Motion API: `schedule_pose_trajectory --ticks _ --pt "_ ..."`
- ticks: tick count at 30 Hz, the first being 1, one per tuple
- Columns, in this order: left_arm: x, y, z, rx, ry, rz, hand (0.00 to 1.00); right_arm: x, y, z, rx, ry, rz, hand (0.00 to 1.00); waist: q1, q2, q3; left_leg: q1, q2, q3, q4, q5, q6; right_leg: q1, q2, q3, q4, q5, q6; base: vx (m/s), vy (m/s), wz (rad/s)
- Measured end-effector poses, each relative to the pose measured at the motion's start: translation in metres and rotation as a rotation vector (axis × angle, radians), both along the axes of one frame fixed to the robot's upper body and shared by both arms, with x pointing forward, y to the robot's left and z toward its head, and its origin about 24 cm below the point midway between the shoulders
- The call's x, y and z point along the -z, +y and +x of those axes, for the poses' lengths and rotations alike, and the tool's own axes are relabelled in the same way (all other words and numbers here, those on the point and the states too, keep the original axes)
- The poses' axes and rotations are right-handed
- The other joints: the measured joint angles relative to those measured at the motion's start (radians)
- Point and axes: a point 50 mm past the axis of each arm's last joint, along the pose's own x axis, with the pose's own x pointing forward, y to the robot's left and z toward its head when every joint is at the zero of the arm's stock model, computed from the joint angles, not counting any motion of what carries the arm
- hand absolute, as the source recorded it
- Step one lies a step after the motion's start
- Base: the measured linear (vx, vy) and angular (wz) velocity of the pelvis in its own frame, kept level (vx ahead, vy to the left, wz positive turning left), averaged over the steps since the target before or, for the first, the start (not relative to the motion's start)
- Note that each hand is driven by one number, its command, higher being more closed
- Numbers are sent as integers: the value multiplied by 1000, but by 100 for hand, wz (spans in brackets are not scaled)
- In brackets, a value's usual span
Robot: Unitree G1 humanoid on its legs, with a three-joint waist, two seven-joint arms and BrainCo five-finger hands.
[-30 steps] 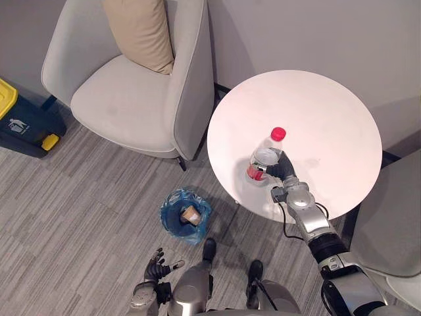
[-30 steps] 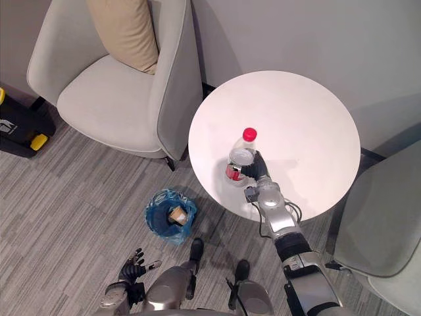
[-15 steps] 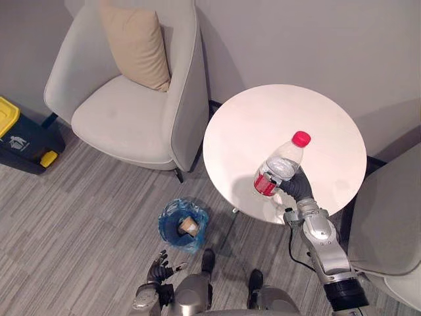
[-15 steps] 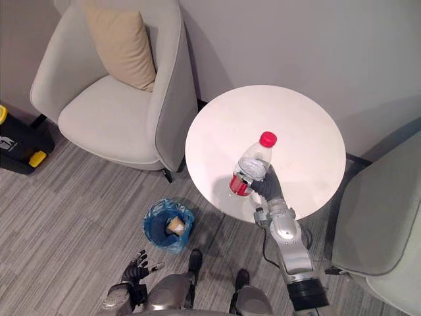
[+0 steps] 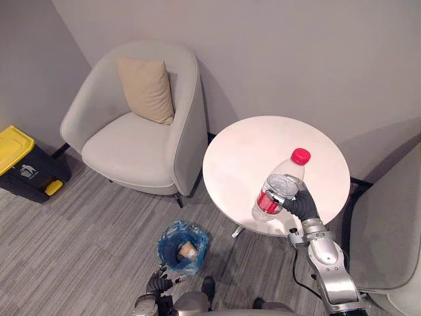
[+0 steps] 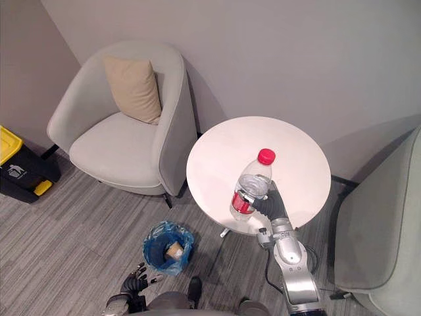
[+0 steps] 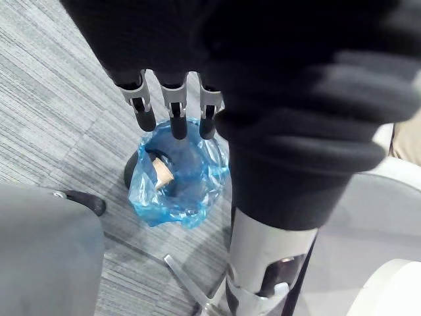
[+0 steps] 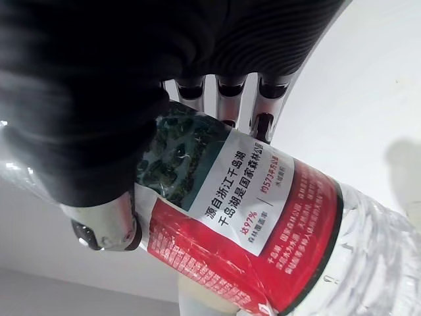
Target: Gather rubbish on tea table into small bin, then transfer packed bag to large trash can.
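Observation:
A clear plastic bottle (image 5: 279, 186) with a red cap and red label hangs in the air above the near edge of the round white tea table (image 5: 263, 145). My right hand (image 5: 299, 204) is shut on the bottle (image 8: 250, 230), its fingers (image 8: 223, 99) wrapped round the labelled part. The small bin (image 5: 183, 245) lined with a blue bag stands on the floor to the left of the table's base, with a brown cup inside. My left hand (image 5: 158, 284) hangs low near the bin (image 7: 177, 184), its fingers (image 7: 174, 115) straight and holding nothing.
A grey armchair (image 5: 138, 141) with a beige cushion (image 5: 146, 89) stands left of the table. A dark trash can with a yellow lid (image 5: 20, 161) sits at the far left by the wall. Another grey chair (image 5: 388, 230) is on the right. Grey carpet (image 5: 72, 243) covers the floor.
My right hand has lifted the bottle off the table top and drawn it toward the near edge. The camera has risen and tilted, showing more of the wall.

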Motion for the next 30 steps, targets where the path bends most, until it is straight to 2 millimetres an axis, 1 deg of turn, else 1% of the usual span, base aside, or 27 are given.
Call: schedule_pose_trajectory --ticks 2,3,5,6,7,8,9,10,11,12,13,14,15,17,18,19,20,21,22,23,24,25,26,27,28,29,30 --pt "2 -1 -3 -3 12 -3 0 0 1 0 0 0 6 100 0 7 -5 -4 0 -6 4 0 0 0 -1 -6 2 -1 1 -89 -14 14" --pt "3 -1 -7 -5 24 -4 0 1 1 -1 -3 1 5 100 0 14 -9 -19 1 -18 19 -1 0 -2 -3 -15 10 -5 6 -76 -9 23" --pt "4 0 -10 -9 33 -3 0 0 1 -1 -2 -1 4 100 1 18 -10 -58 0 -33 51 -2 -1 -17 -6 -34 34 -19 12 -95 -25 34" --pt "5 1 -12 -10 38 -2 0 0 1 -1 -2 -2 3 100 1 21 -11 -77 0 -28 66 -8 1 -28 -9 -49 50 -24 9 -126 -16 41" --pt "6 1 -16 -14 49 -1 0 0 2 0 -5 -2 3 100 4 24 -12 -100 8 26 81 -45 38 -40 -8 -71 68 -24 2 -84 -17 35" --pt "6 1 -19 -17 56 -1 0 0 3 -1 -8 -1 3 100 5 23 -12 -101 19 73 83 -57 56 -38 -10 -77 67 -21 -1 -67 -26 62" --pt "8 2 -23 -21 75 1 0 -3 2 0 -14 -17 -12 100 1 31 -20 -122 53 190 100 -79 88 -34 -19 -128 54 -9 -18 -14 -21 73" --pt "9 1 -24 -16 80 4 0 -6 1 0 -11 -29 -19 100 0 21 -22 -138 73 257 133 -86 99 -35 -36 -156 37 0 -26 -6 -3 84" --pt "9 2 -23 -14 78 6 0 -8 0 0 -8 -37 -25 100 -1 23 -26 -159 88 298 177 -99 117 -36 -41 -171 35 1 -25 18 86 74" --pt "9 1 -22 -6 79 13 0 -10 -3 2 -1 -47 -37 100 1 33 -30 -193 126 370 274 -109 134 -34 -46 -202 47 -6 -18 20 72 64" --pt "10 -1 -24 -4 85 10 0 -12 -7 2 10 -54 -48 100 2 45 -39 -195 145 404 307 -96 140 -33 -42 -222 61 -18 -10 26 70 90" --pt "11 -6 -27 8 94 4 0 -14 -8 4 15 -64 -65 100 -9 54 -47 -191 137 398 279 -94 69 -34 -48 -246 79 -44 8 -13 49 82" --pt "10 -5 -26 16 90 8 0 -15 -9 4 30 -74 -76 100 -9 43 -53 -167 101 386 206 -84 51 -29 -73 -268 79 -52 17 -14 75 83" --pt "11 -3 -29 22 98 19 0 -18 -6 7 26 -90 -83 100 -7 30 -56 -133 61 386 116 -76 50 -20 -102 -294 56 -48 33 21 76 53" --pt "11 -4 -30 29 102 18 0 -18 -4 8 19 -92 -82 100 -4 32 -57 -127 50 385 93 -48 53 -19 -109 -301 56 -50 49 79 67 35" --pt "11 -4 -31 30 104 19 0 -17 -3 8 19 -86 -80 100 0 32 -57 -126 47 383 88 -25 56 -19 -115 -304 67 -53 52 93 73 21" --pt "11 0 -32 33 107 32 0 -13 0 8 22 -71 -68 100 2 14 -53 -124 29 380 94 -30 63 -21 -143 -310 104 -67 68 143 112 26" --pt "10 5 -33 36 110 43 0 -9 1 8 28 -59 -69 100 0 -3 -46 -120 8 375 109 -42 76 -24 -177 -317 160 -88 73 149 102 25" --pt "10 7 -32 37 110 49 0 -8 2 8 26 -52 -76 100 1 -14 -41 -117 -6 371 120 -54 82 -28 -199 -316 195 -99 77 152 106 19" --pt "10 7 -32 37 110 50 0 -6 1 9 23 -44 -83 100 1 -16 -40 -117 -16 367 131 -65 86 -39 -215 -310 235 -100 76 122 132 22" --pt "10 8 -34 37 114 54 0 -4 0 9 26 -33 -87 100 -6 -19 -38 -118 -34 348 150 -85 101 -72 -246 -273 337 -97 69 118 143 28" --pt "10 9 -35 36 116 56 0 -2 -1 9 28 -27 -88 100 -14 -22 -36 -117 -41 335 159 -101 107 -98 -256 -230 405 -87 49 122 146 45" --pt "10 10 -36 35 118 60 0 0 -1 9 29 -17 -88 100 -31 -24 -34 -115 -44 315 167 -112 117 -138 -260 -176 481 -67 12 136 105 78" --pt "9 11 -35 34 115 63 0 2 0 8 27 -5 -86 100 -57 -24 -29 -110 -46 262 176 -127 118 -181 -212 -41 527 -120 17 138 80 89" --pt "9 14 -33 34 109 73 0 3 1 7 28 -3 -85 100 -60 -37 -25 -109 -49 243 175 -127 119 -204 -183 14 521 -144 21 161 55 96" --pt "7 17 -29 35 100 85 0 3 1 7 27 -2 -87 100 -66 -51 -19 -109 -52 217 172 -127 118 -240 -141 81 500 -160 26 94 6 62" --pt "7 18 -28 35 98 91 0 3 1 7 27 -1 -87 100 -67 -50 -17 -110 -53 204 171 -127 118 -256 -117 115 481 -160 25 147 -26 89"
